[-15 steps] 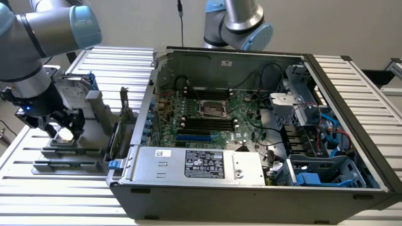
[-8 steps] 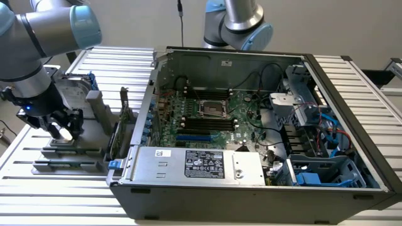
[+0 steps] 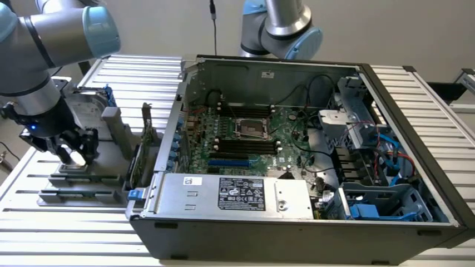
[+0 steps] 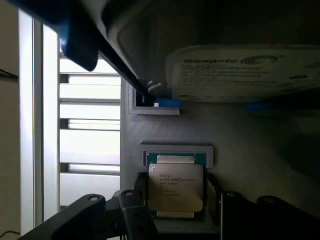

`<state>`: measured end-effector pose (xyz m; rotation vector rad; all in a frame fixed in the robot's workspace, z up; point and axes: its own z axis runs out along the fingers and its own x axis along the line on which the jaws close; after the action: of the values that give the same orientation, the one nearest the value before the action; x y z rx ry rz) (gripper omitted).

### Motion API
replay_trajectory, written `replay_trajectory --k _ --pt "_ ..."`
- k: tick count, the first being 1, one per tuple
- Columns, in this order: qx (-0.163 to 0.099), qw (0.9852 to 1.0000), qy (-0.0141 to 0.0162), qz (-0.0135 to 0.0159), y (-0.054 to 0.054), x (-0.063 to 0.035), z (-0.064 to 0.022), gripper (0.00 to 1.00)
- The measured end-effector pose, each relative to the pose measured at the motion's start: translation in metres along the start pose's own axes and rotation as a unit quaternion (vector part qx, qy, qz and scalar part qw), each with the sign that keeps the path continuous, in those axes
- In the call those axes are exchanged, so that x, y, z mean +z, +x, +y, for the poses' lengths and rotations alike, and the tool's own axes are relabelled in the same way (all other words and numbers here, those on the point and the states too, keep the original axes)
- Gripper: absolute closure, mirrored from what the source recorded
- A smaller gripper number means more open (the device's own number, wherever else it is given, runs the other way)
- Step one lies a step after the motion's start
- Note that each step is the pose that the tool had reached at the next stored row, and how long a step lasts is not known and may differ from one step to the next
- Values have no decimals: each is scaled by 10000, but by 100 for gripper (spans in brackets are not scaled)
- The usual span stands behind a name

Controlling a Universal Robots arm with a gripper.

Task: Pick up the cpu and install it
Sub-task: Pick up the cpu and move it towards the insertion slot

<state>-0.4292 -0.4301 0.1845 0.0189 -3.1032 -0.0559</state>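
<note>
Fingers point(image 4: 134, 214) spread, flanking cpu point(image 4: 175, 187) in its grey holder point(image 4: 250, 145) at the exterior view's left. We judge it light, stiff, slick-topped, fragile underneath: grip opposite rim edges only.

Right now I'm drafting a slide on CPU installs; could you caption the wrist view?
Gripper straddling the cpu in its grey holder, a Seagate hard drive beyond.
</note>
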Motion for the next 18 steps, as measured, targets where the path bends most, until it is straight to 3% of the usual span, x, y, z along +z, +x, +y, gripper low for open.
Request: replay_trajectory --k 3,18 --pt "0 10000 0 -1 4 -80 3 45" --pt "0 10000 0 0 29 -759 27 45"
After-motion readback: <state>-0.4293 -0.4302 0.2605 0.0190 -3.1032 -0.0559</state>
